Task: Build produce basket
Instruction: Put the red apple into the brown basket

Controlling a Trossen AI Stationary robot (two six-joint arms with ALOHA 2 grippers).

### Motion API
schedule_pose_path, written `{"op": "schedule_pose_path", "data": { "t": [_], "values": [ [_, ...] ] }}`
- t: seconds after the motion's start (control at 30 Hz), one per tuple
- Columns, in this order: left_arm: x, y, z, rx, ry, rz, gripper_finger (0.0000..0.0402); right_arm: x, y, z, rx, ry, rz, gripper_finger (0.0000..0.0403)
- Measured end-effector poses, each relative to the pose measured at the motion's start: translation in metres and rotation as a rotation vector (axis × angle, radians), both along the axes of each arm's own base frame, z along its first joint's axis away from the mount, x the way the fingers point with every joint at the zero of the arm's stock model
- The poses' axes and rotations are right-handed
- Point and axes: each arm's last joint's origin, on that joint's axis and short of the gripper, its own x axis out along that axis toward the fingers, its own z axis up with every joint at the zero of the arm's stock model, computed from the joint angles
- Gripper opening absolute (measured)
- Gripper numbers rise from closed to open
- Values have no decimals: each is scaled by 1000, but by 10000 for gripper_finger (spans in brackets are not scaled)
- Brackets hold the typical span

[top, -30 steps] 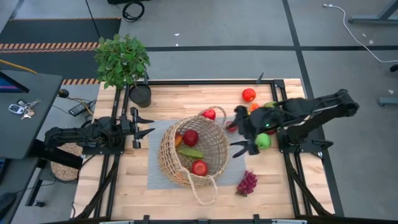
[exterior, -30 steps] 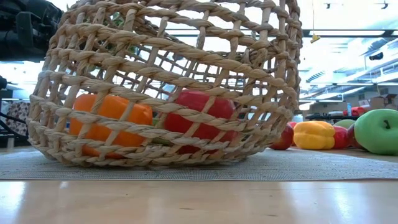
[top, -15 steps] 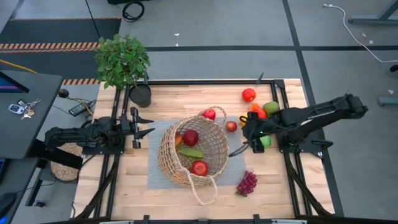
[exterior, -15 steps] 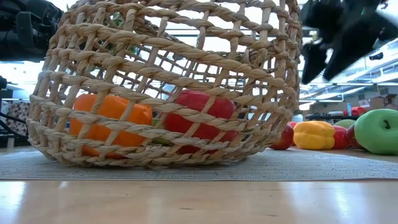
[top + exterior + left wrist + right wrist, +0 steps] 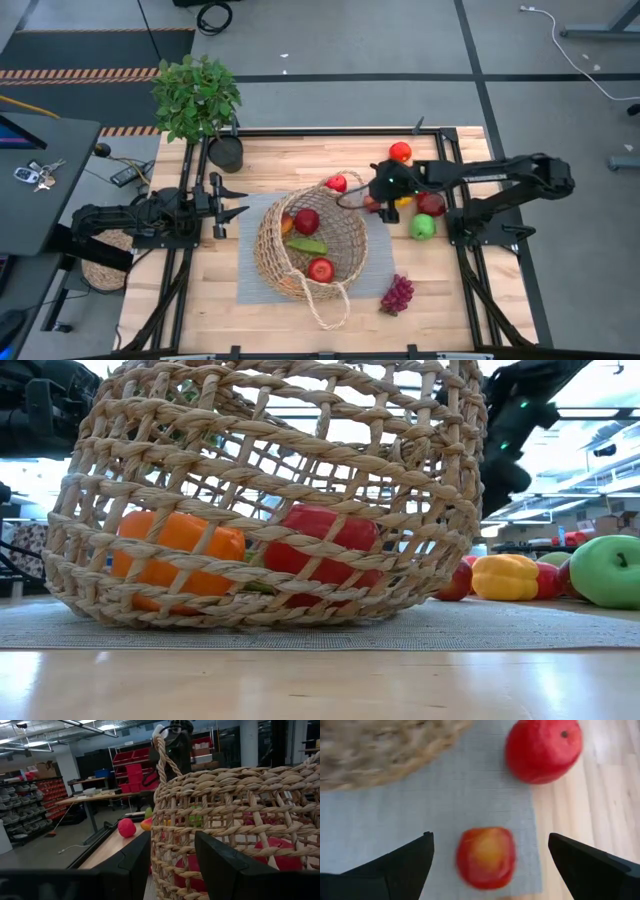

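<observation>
Since a second ago the right arm has swung up and toward centre frame in the high view, from down by the green apple (image 5: 423,227) to just right of the basket (image 5: 311,240) rim. Its right gripper (image 5: 372,193) now hangs over a small red-and-yellow apple (image 5: 486,857) on the grey mat (image 5: 375,280), and the wrist view shows both fingers spread wide with that fruit sitting between them and nothing held yet.

That basket sits mid-frame on the mat, already holding a couple of red apples, an orange pepper (image 5: 175,555) and something green. Still out on the table, right of centre: a yellow pepper (image 5: 505,577), grapes (image 5: 397,294) lower right, another red apple (image 5: 543,747) close to the target one, plus a few more pieces.

Looks to me like the reach-and-line-up part of picking the next fruit. Next move is probably straight down, close on the little apple, lift, then carry it left over the rim. It's round, so it may roll off if the jaws aren't centred.

Left gripper (image 5: 228,200) is parked at the left of the frame, open, pointing at the basket.
</observation>
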Motion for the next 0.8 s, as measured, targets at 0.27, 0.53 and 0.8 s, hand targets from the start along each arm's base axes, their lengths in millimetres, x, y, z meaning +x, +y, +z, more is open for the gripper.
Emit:
{"op": "schedule_pose_path", "data": {
  "t": [0.27, 0.53, 0.8],
  "values": [
    [0, 0, 0, 0, 1, -1, 160, 13, -25, -27, 45, 43, -49, 398],
    [0, 0, 0, 0, 0, -1, 160, 20, -31, -57, 34, 159, -58, 396],
    [0, 0, 0, 0, 0, 0, 160, 20, -31, -63, 25, 195, -78, 364]
  ]
}}
